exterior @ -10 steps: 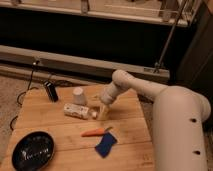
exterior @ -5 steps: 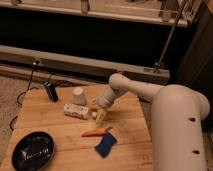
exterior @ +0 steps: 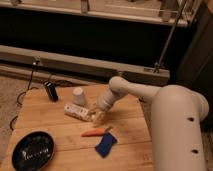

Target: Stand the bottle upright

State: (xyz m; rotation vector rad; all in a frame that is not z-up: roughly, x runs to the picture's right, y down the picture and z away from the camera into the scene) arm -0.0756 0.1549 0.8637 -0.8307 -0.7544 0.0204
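Observation:
The bottle (exterior: 76, 111), whitish with dark specks on its label, lies on its side on the wooden table (exterior: 55, 127), its long axis running left to right. My gripper (exterior: 98, 118) hangs from the white arm (exterior: 131, 91) and sits low at the bottle's right end, touching or very close to it. That end of the bottle is hidden behind the gripper. I cannot make out whether anything is held.
A white cup (exterior: 78, 96) stands just behind the bottle and a black can (exterior: 50, 91) is further left. In front lie an orange stick-shaped item (exterior: 96, 132), a blue object (exterior: 106, 145) and a black plate (exterior: 33, 150) at front left.
The gripper has dropped slightly lower onto the bottle's right end. The bottle has turned slightly, its right end toward the front; the other objects have stayed in place.

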